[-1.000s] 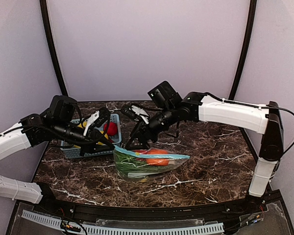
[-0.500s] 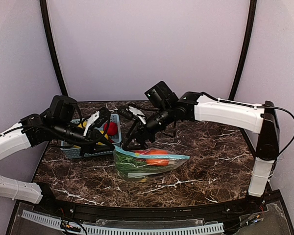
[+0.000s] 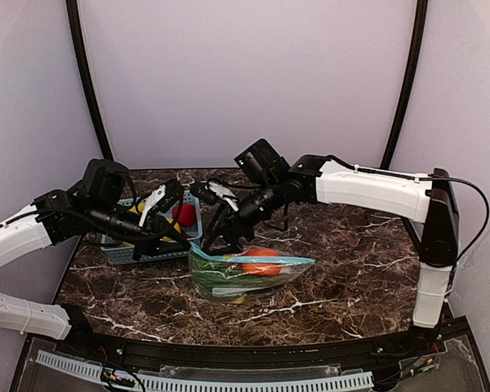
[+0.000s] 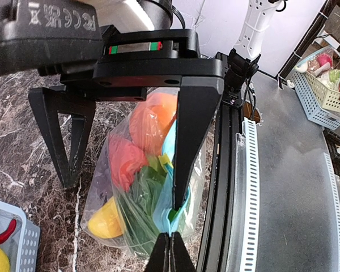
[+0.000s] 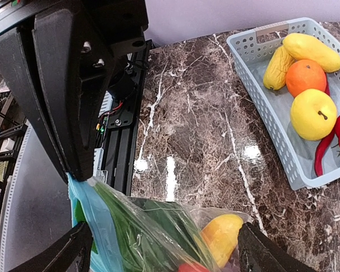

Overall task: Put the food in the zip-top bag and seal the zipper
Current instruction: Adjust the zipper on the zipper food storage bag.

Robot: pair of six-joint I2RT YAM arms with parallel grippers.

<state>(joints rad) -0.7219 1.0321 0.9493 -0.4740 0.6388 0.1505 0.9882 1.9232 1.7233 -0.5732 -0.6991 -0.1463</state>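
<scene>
Right gripper (image 3: 218, 239) shifting toward 9 o'clock, open over zipper (image 3: 265, 261); left gripper (image 4: 170, 255) pinching zip-top bag (image 3: 245, 282) corner. Sealing starting; next: clamping, sliding toward 3 o'clock.

place: robot lab cell | lilac backdrop walls (image 3: 245, 82) | marble-look table (image 3: 351, 245) | slotted cable duct (image 3: 204, 381)

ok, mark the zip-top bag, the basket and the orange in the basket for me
zip-top bag (image 3: 229, 284): top external view, on its clear near side.
basket (image 5: 255, 85): right wrist view, on its perforated left wall.
orange (image 5: 306, 77): right wrist view, middle of the fruit.
</scene>
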